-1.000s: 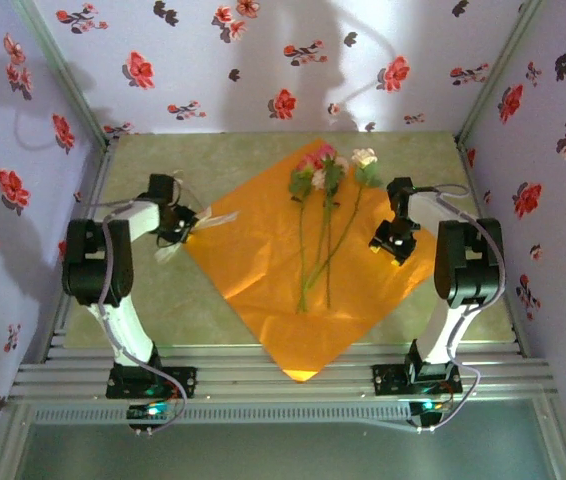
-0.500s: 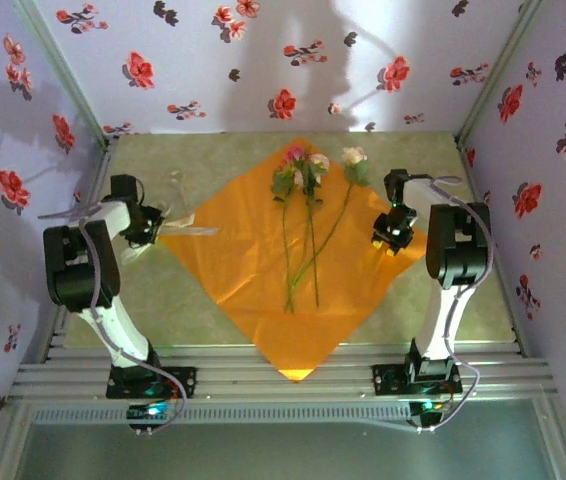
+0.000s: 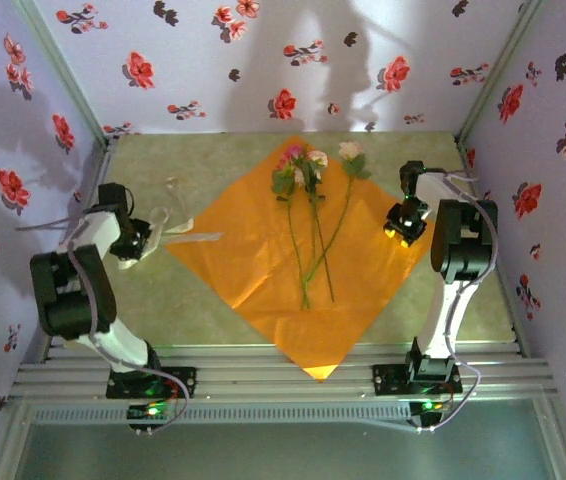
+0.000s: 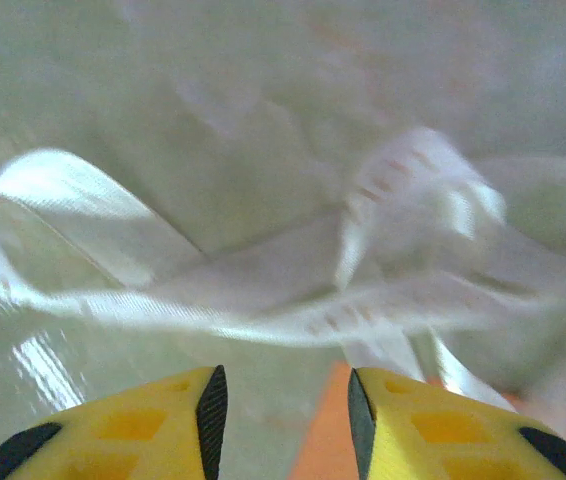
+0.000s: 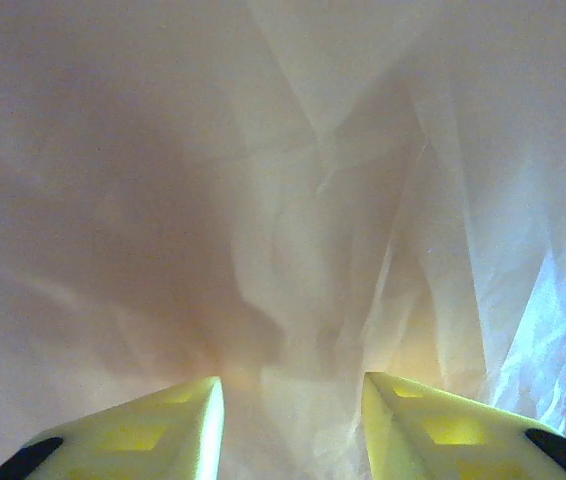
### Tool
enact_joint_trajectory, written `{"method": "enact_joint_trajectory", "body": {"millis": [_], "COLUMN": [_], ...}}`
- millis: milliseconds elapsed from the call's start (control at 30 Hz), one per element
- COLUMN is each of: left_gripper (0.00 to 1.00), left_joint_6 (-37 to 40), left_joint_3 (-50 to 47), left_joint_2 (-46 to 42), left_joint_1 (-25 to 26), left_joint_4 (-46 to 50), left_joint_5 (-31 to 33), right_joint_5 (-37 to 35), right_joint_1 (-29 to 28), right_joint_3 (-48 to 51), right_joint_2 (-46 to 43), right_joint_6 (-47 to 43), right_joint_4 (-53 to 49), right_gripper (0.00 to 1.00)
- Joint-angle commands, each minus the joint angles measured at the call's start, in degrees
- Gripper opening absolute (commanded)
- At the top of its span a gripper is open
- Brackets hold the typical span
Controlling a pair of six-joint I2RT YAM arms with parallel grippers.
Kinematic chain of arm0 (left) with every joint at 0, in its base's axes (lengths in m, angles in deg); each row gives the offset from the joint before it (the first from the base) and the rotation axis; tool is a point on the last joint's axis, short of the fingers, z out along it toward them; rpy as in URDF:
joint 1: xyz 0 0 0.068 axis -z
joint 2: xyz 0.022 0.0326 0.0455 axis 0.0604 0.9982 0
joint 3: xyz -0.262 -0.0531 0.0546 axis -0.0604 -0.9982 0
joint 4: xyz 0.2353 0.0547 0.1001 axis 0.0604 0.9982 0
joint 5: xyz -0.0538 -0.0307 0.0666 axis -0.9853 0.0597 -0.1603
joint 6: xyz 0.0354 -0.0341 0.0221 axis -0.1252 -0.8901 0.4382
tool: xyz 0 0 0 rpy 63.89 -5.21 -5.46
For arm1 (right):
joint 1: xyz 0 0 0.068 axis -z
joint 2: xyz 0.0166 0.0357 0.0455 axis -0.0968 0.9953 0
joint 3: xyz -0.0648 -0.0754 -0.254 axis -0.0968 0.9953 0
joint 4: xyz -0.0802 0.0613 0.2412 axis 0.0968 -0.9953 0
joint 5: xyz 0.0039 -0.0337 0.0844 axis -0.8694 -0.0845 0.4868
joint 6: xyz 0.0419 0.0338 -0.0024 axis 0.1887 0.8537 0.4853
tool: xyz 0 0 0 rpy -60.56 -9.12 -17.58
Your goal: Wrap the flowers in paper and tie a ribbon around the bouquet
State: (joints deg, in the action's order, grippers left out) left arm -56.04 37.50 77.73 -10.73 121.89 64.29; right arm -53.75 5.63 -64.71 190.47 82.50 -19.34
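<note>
Floral-walled booth, pale table (image 3: 163, 310). Your paper (image 3: 253, 270) looks thin, light and crease-prone: pinch a corner. Left gripper (image 4: 285, 385) slightly parted, empty, above the limp ribbon (image 4: 263, 300). Right gripper (image 5: 290, 390) against paper, hold unclear.

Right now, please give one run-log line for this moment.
paper flat | flowers on paper | ribbon loose at left | left jaws open | right jaws open

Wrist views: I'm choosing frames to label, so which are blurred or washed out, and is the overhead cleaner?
Left wrist: the ribbon is soft and smeared, with glare on the table. Right wrist: the paper looks pale and washed out, barely orange. Top external: sharper, the paper reads bright orange with a hot spot at its near corner; soft shadows on the back wall.
</note>
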Motion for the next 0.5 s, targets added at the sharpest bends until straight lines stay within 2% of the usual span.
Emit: {"method": "enact_joint_trajectory", "body": {"millis": [0, 100, 233, 333, 467], "left_gripper": [0.43, 0.43, 0.39, 0.38, 0.36], "left_joint_6": [-0.06, -5.89, -15.86, -18.0, -19.53], "left_joint_3": [3.77, 5.97, 6.33, 11.72, 16.16], "left_joint_2": [-3.43, -1.39, 5.49, 13.84, 21.4], "left_joint_1": [9.42, 20.24, 31.46, 36.43, 38.62], "left_joint_4": [4.57, 2.95, -9.2, -13.24, -15.13], "left_joint_5": [-0.73, -4.82, -10.29, -13.4, -15.52], "right_joint_5": [-1.86, -0.47, 6.16, 8.82, 10.39], "right_joint_1": [-1.92, -4.0, -7.38, -10.7, -12.54], "right_joint_3": [-0.52, 3.81, 11.69, 15.15, 15.33], "right_joint_2": [-6.97, -12.13, -15.46, -15.37, -11.9], "right_joint_6": [-1.18, 0.29, 5.47, 9.0, 11.35], "right_joint_4": [-0.55, 0.92, 6.49, 10.9, 13.7], "right_gripper": [0.47, 0.47, 0.42, 0.39, 0.36]}}
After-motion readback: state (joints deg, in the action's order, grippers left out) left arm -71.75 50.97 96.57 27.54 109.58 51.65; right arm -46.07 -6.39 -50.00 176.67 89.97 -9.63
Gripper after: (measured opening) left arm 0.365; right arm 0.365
